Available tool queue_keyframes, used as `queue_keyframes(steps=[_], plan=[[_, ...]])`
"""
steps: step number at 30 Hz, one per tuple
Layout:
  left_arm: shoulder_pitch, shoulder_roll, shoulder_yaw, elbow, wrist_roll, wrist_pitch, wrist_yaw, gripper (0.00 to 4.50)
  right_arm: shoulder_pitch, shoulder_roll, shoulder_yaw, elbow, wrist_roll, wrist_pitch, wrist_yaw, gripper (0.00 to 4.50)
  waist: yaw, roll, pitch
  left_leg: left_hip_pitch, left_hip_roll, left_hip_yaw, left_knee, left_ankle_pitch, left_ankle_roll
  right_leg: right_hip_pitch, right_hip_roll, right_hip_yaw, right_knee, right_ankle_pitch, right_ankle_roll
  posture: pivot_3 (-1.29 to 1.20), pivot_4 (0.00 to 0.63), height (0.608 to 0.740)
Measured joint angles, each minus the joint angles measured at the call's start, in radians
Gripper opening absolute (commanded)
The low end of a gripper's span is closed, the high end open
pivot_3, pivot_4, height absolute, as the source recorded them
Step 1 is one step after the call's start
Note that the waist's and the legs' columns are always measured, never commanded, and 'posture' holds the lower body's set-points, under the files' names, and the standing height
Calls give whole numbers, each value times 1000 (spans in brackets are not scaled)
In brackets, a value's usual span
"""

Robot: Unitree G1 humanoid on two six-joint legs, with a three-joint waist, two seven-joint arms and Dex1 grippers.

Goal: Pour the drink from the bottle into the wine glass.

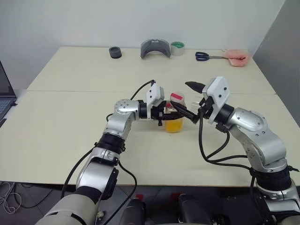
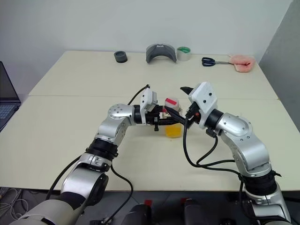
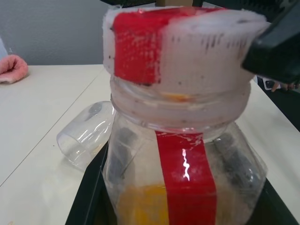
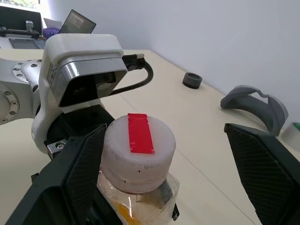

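The bottle [image 1: 175,117] stands upright at mid table, clear, with a red stripe and a white cap [image 4: 138,150] taped red. The orange drink [image 1: 174,125] fills its lower part. My left gripper [image 1: 165,117] reaches in from the left and is shut on the bottle's body. Coming from the right, my right gripper [image 1: 183,96] is open. Its fingers [image 4: 79,178] stand on either side of the cap, one close beside it and the other well apart. The wine glass [image 3: 86,133] lies on its side on the table just beyond the bottle, stem hidden.
Along the far edge lie a black ring [image 1: 115,52], a grey curved piece [image 1: 155,48], a tape roll [image 1: 177,48], scissors [image 1: 202,56] and a pink object [image 1: 236,57]. A laptop [image 1: 4,93] sits at the left edge. A seam [image 1: 70,91] crosses the table.
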Motion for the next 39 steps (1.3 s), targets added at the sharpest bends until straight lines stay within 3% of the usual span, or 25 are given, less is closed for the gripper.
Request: queue_keyframes(steps=[39], plan=[[0, 8, -1, 0, 0, 0, -1, 1707, 31, -33, -33, -39, 48, 48, 18, 4243, 0, 0, 0, 0, 0, 0, 0, 0, 0, 0, 0, 0, 0, 0, 0, 0, 150, 740]])
